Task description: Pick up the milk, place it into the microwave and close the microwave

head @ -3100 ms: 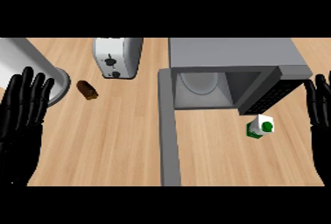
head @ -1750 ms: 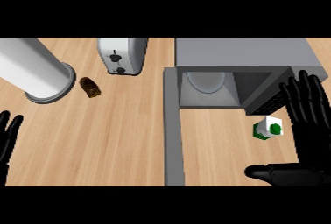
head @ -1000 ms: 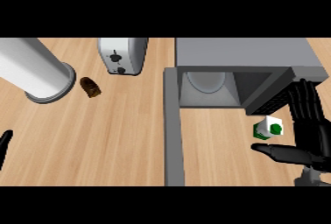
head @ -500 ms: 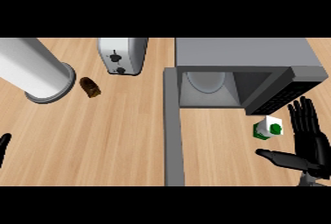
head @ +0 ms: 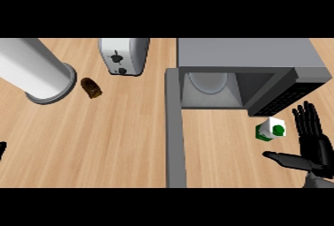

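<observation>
The milk carton (head: 271, 129), white with a green base and a green round cap, stands on the wooden table (head: 111, 145) just below the front right corner of the microwave (head: 248, 70). The microwave's door (head: 284, 95) hangs open, showing the grey cavity and its round plate (head: 209, 81). The right hand (head: 312, 145) is just beside the milk on its right, released, fingers straight and thumb spread toward the left, not touching the carton. Only a dark sliver of the left hand (head: 2, 149) shows at the left edge; its fingers cannot be told. Further left stand a toaster (head: 124, 55), a small brown object (head: 91, 88) and a large grey cylinder (head: 34, 70)
</observation>
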`<action>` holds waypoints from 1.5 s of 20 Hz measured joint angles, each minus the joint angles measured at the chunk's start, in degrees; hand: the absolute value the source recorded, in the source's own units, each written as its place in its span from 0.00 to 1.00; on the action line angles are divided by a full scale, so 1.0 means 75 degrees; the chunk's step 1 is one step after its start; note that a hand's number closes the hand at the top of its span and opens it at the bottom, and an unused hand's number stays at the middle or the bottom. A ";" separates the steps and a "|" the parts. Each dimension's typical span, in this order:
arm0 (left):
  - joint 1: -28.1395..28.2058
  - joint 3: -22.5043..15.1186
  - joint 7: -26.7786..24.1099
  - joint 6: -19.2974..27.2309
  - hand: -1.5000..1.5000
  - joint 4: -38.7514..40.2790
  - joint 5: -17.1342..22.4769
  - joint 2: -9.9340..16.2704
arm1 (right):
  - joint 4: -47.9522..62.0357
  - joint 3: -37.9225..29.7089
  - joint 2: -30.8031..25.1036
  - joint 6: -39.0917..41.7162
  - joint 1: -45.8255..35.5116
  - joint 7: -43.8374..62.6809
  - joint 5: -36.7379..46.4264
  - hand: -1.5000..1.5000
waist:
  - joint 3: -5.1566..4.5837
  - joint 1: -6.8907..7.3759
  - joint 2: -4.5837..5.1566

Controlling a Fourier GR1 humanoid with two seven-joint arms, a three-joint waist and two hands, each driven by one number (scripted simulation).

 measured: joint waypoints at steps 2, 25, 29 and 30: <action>-0.0066 -0.0156 -0.0075 0.0056 0.00 0.0097 -0.0183 -0.0033 | 0.0367 0.0013 -0.0111 0.0101 -0.0118 -0.0293 0.0092 0.00 | 0.0000 -0.0004 0.0001; -0.0009 0.0254 0.0140 -0.0271 0.00 -0.0065 0.0278 0.0037 | 0.6096 -0.0643 -0.1093 -0.1023 -0.2348 -0.3103 0.0912 0.00 | 0.0016 0.0100 0.0044; 0.0099 0.0103 0.0105 -0.0242 0.00 -0.0067 0.0283 -0.0008 | 0.6424 -0.0406 -0.1128 -0.0016 -0.2389 -0.3159 0.1008 0.00 | 0.0024 0.0147 0.0055; 0.0069 0.0130 0.0096 -0.0254 0.00 -0.0016 0.0294 0.0012 | 0.6437 -0.0296 -0.1082 0.0195 -0.2419 -0.3108 0.1057 0.00 | 0.0025 0.0146 0.0056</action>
